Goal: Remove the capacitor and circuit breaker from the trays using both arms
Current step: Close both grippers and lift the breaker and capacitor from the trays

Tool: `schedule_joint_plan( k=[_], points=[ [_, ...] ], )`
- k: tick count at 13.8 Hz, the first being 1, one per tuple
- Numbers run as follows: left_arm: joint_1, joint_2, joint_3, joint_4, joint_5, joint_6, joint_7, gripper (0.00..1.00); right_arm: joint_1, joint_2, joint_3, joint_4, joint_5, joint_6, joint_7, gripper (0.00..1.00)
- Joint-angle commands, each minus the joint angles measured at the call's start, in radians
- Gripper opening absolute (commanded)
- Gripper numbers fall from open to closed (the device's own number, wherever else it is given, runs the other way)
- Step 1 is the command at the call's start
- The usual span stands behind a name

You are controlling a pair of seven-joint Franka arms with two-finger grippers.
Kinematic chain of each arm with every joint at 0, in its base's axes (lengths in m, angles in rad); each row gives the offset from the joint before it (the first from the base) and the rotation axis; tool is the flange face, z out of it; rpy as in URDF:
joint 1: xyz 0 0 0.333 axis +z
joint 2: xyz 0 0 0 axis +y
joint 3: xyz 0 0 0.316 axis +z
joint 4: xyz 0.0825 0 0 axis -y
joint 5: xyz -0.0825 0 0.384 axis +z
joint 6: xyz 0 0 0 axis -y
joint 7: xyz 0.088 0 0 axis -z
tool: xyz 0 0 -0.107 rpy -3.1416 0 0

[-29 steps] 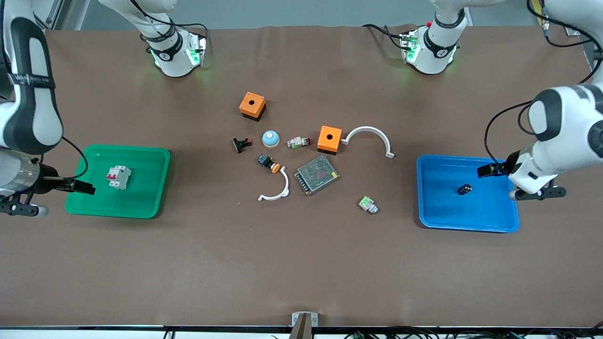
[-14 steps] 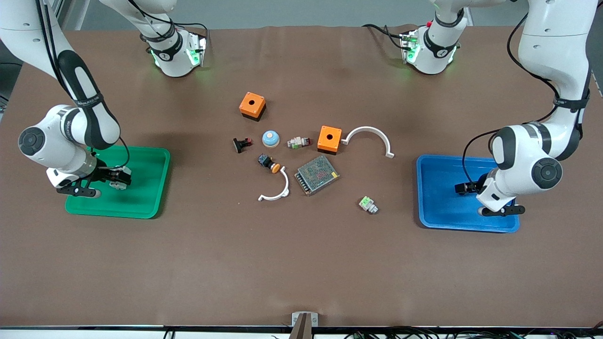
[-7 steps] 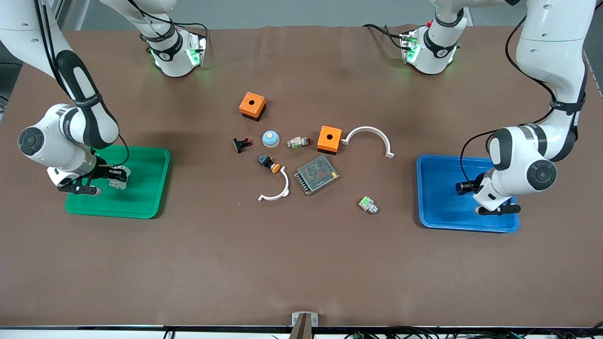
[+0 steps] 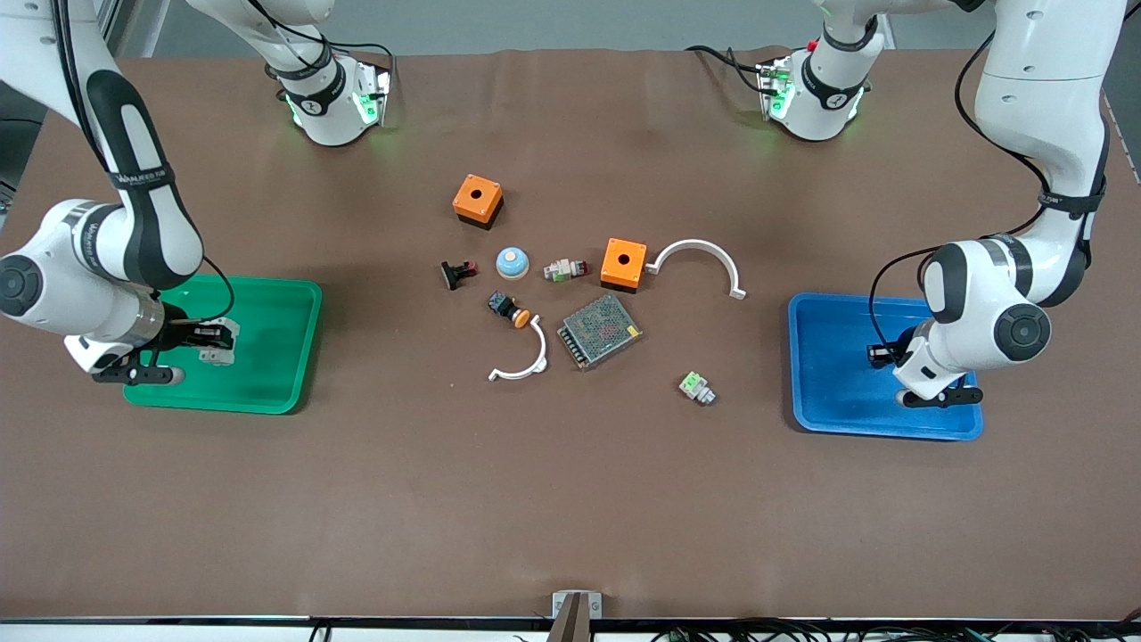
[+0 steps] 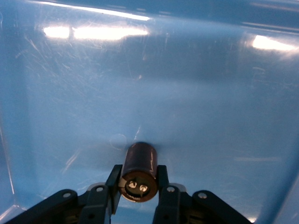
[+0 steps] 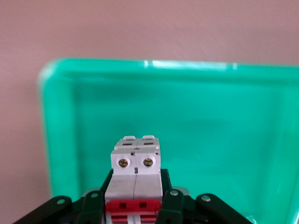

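The breaker, a white-grey block with red levers, sits between the fingers of my right gripper over the green tray. In the right wrist view the breaker is clamped by the right gripper, with the green tray below. The capacitor, a stubby dark cylinder, is clamped in my left gripper low in the blue tray. In the front view the left gripper is inside the blue tray, and the capacitor is hidden there.
In the table's middle lie two orange boxes, a metal mesh unit, two white arcs, a blue dome, a black-and-red clip, an orange-capped button and small switch parts.
Both arms came down into their trays and closed on the parts. In the last half second the right gripper rose quickly with the breaker; the left barely moved.
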Motion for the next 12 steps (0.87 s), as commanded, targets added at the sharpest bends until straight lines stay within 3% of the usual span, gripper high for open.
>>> schedule_joint_plan(
  k=[1, 3, 6, 9, 12],
  points=[
    [-0.009, -0.019, 0.000, 0.005, 0.002, -0.001, -0.028, 0.17, 0.111, 0.002, -0.005, 0.006, 0.078, 0.006, 0.060, 0.01],
    [-0.009, -0.061, -0.004, 0.002, 0.003, -0.030, -0.028, 0.17, 0.203, 0.005, -0.005, 0.004, 0.100, 0.041, 0.170, 0.01],
    [-0.009, -0.156, -0.075, 0.003, 0.000, -0.171, -0.087, 0.17, 0.352, 0.038, -0.005, 0.006, 0.100, 0.105, 0.392, 0.01],
    [-0.007, -0.230, -0.195, -0.010, -0.003, -0.228, -0.229, 0.17, 0.452, 0.084, -0.005, 0.025, 0.100, 0.152, 0.523, 0.01],
    [-0.007, -0.240, -0.350, -0.017, -0.003, -0.225, -0.452, 0.17, 0.537, 0.143, -0.005, 0.082, 0.097, 0.147, 0.572, 0.01]
  ],
)
